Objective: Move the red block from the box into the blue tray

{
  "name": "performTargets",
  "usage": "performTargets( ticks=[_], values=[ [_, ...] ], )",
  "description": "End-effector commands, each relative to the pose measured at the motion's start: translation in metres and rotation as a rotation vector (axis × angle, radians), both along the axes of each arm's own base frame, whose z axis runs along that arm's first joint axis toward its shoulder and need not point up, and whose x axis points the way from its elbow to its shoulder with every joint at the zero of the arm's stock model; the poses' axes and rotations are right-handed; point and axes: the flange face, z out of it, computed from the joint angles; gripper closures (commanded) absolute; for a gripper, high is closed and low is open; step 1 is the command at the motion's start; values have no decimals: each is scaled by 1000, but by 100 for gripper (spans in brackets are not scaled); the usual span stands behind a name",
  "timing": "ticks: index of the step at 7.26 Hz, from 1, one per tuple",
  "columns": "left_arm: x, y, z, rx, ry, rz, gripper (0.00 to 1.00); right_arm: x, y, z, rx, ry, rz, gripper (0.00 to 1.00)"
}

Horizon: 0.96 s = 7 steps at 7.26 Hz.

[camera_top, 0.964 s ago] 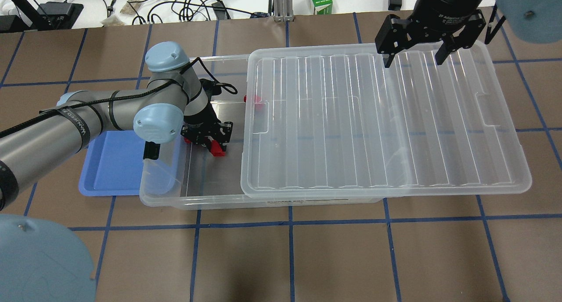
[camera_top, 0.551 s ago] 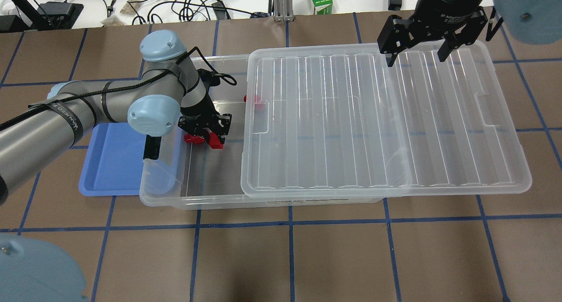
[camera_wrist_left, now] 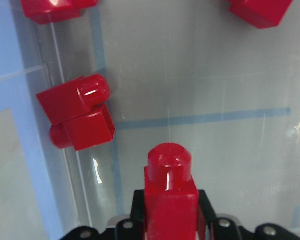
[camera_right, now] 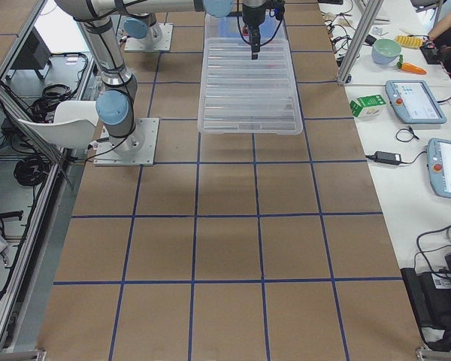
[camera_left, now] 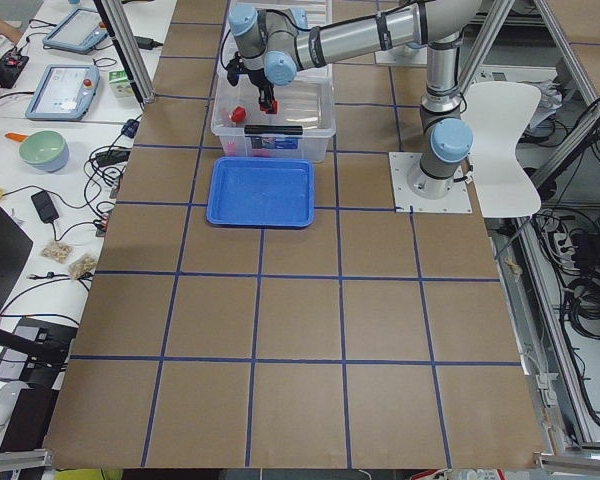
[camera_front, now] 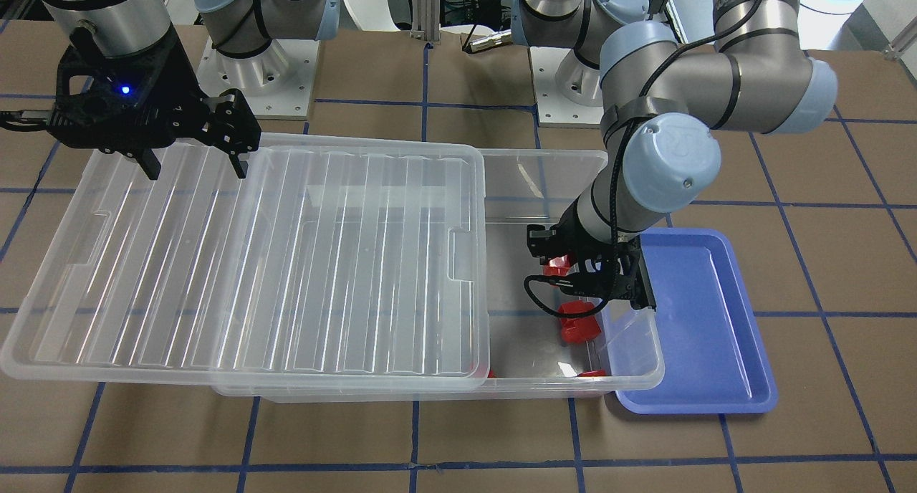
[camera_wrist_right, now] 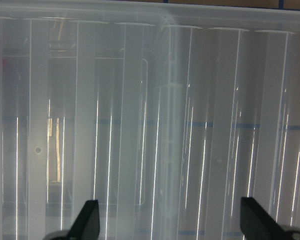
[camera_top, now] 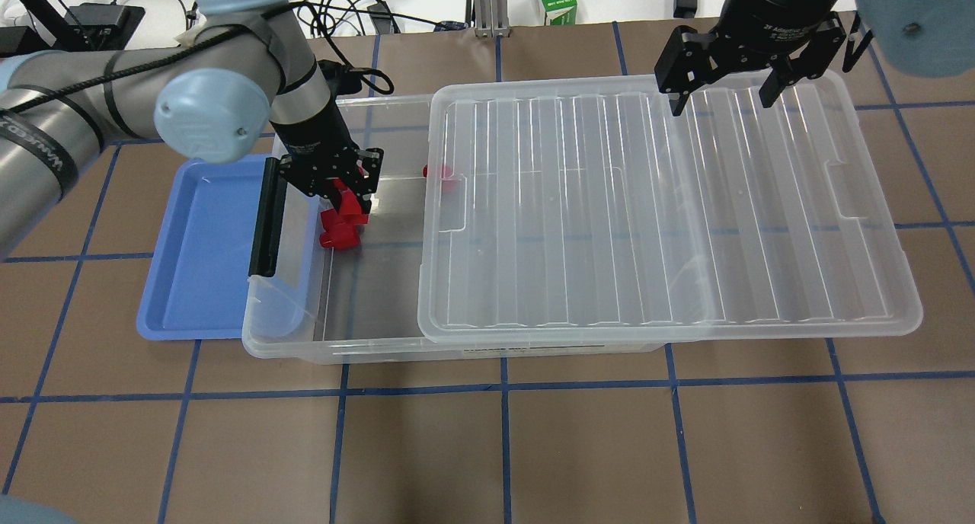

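Observation:
My left gripper [camera_top: 344, 195] is shut on the small red block [camera_top: 353, 204] and holds it above the open left end of the clear box [camera_top: 335, 352]. The left wrist view shows the block [camera_wrist_left: 170, 195] upright between the jaws, stub forward. The blue tray [camera_top: 199, 273] lies on the table against the box's left end, left of my gripper. My right gripper [camera_top: 720, 84] is open and empty above the far right part of the lid [camera_top: 655, 204].
The ribbed lid is slid to the right and covers most of the box. A larger red double-lobed piece [camera_wrist_left: 80, 112] lies on the box floor under the left gripper. More red pieces [camera_top: 445, 175] lie in the box. A black clip handle [camera_top: 265, 219] stands on the box's left end.
My left arm has risen and moved towards the far side with the red block in its jaws. The double-lobed piece stays on the box floor. My right gripper has hardly moved.

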Motion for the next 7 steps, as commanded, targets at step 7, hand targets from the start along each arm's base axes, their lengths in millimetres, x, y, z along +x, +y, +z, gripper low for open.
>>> performTargets(
  ticks=[7],
  values=[
    [238,-26,21,41,-42,-44,100,-179,-22,-1,6,38,3,0]
  ],
)
